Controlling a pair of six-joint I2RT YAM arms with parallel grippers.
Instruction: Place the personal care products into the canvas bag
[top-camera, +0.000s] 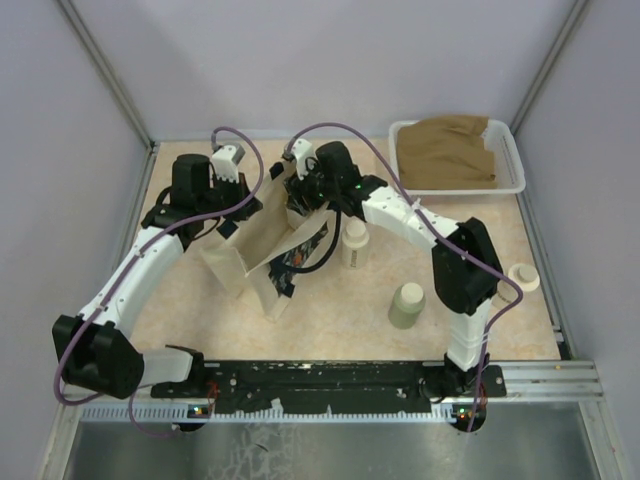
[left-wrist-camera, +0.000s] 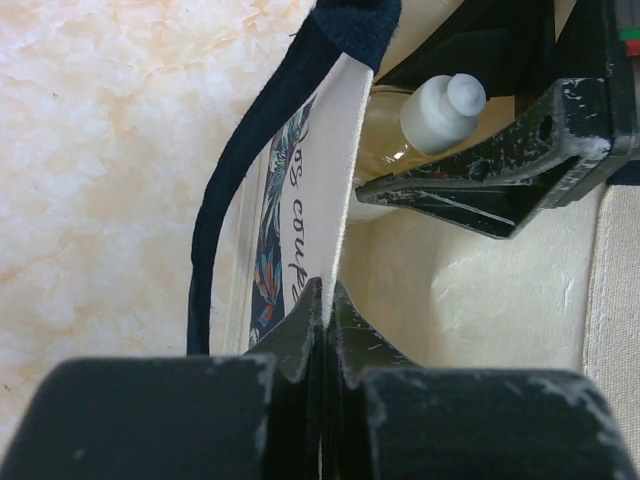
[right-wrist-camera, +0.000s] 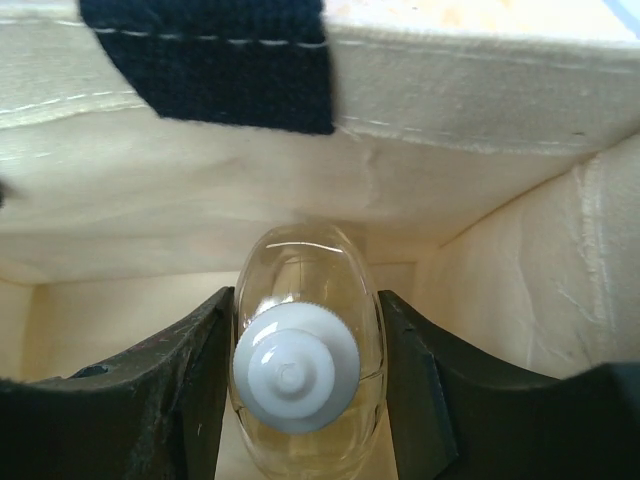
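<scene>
at the middle of the tabletop (top-camera: 330, 325), overhead view: the canvas bag (top-camera: 250, 250) sits with its mouth held open, the dark print showing on the outer face turned toward the right arm's side.

left tool (left-wrist-camera: 325, 300): pressed together on the bag's upper rim, pinching one fabric wall between its tips. the navy handle (left-wrist-camera: 215, 250) runs down the printed outer face just beside the pinch.

right tool (right-wrist-camera: 305, 300): inside the bag's mouth, its two fingers (right-wrist-camera: 190, 380) pressing on opposite sides of the clear amber-liquid bottle (right-wrist-camera: 300, 270). the bottle's white cap (right-wrist-camera: 295, 375) points toward the wrist camera, and pale fabric walls surround it on all visible sides. the left wrist view shows the same bottle between the dark fingers, within the bag's interior. whether it touches the bag's floor cannot be told.

outside the bag: the cream bottle (top-camera: 354, 243) stands upright on the tabletop just to the right of the printed face. the olive-green cylinder (top-camera: 407, 305) stands upright nearer the arm bases, apart from the bag and the cream bottle.

far right corner: a white bin (top-camera: 512, 160) holding a brown cloth (top-camera: 450, 150). a small cream round object (top-camera: 523, 277) lies near the right edge; its identity cannot be told.
</scene>
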